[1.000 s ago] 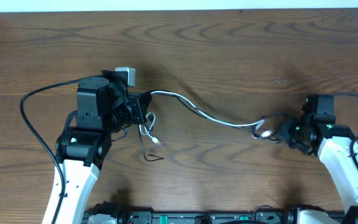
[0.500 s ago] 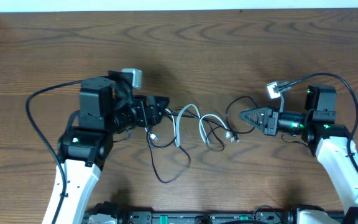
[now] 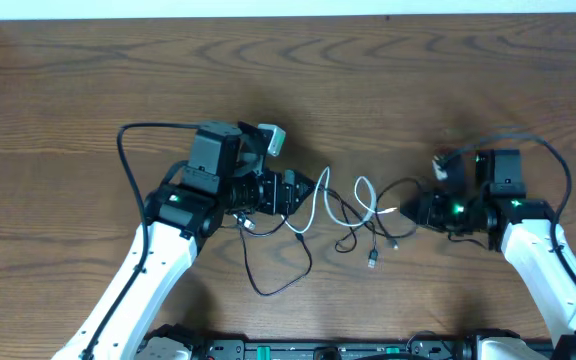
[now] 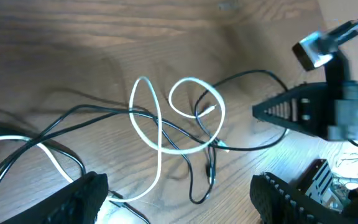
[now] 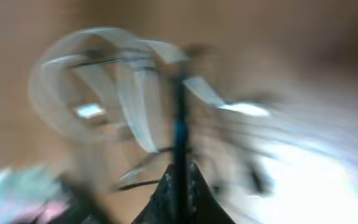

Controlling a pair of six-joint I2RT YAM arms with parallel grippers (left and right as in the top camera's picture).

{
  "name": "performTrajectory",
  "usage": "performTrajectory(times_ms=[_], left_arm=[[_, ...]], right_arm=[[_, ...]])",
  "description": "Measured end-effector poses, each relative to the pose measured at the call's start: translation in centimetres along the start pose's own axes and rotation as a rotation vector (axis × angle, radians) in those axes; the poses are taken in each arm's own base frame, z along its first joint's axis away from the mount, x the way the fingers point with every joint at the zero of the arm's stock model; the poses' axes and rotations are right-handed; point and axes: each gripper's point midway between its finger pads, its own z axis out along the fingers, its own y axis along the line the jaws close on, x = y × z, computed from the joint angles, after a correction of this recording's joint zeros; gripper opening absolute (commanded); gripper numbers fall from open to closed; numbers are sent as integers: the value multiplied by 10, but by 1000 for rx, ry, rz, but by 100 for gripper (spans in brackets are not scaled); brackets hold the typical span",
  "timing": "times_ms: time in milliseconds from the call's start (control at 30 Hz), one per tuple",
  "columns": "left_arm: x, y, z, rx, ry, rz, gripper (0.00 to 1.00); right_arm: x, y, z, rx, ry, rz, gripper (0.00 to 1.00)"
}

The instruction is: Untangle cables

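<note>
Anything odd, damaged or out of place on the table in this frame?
Nothing is spilled or damaged. The only mess is the expected one: the white cable loops across the black cables in a loose knot on the table, between the open left gripper and the shut right gripper. The right wrist view is too blurred to check.

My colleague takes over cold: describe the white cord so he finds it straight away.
On the wooden table, look between the left gripper and the right gripper, where thin cords lie tangled. The white cord curls there in two loops like a figure eight. It is the only pale one among the black cords that cross it.
</note>
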Motion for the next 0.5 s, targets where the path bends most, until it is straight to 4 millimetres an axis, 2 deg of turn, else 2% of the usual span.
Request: performTrajectory(times_ms=[67, 133, 200, 267, 300, 367, 400, 500], left_arm=[[3, -3, 3, 5, 13, 6, 77], [5, -5, 6, 7, 22, 12, 78], [8, -6, 8, 4, 32, 16, 77], [9, -7, 10, 0, 39, 20, 78], [10, -7, 10, 1, 39, 22, 78], [10, -7, 10, -4, 41, 24, 77], [10, -8, 11, -6, 41, 27, 78], [10, -7, 11, -8, 40, 28, 77]], right_arm=[[0, -30, -2, 169, -27, 89, 1], [-5, -36, -4, 204, -53, 101, 1], [-15, -29, -3, 166, -83, 60, 1], [-25, 5, 0, -17, -100, -82, 2], [-29, 28, -3, -136, -112, -164, 2], [-35, 85, -21, -435, -147, -393, 3], [-33, 105, -31, -536, -153, -468, 2], [-27, 143, -58, -738, -162, -646, 10]])
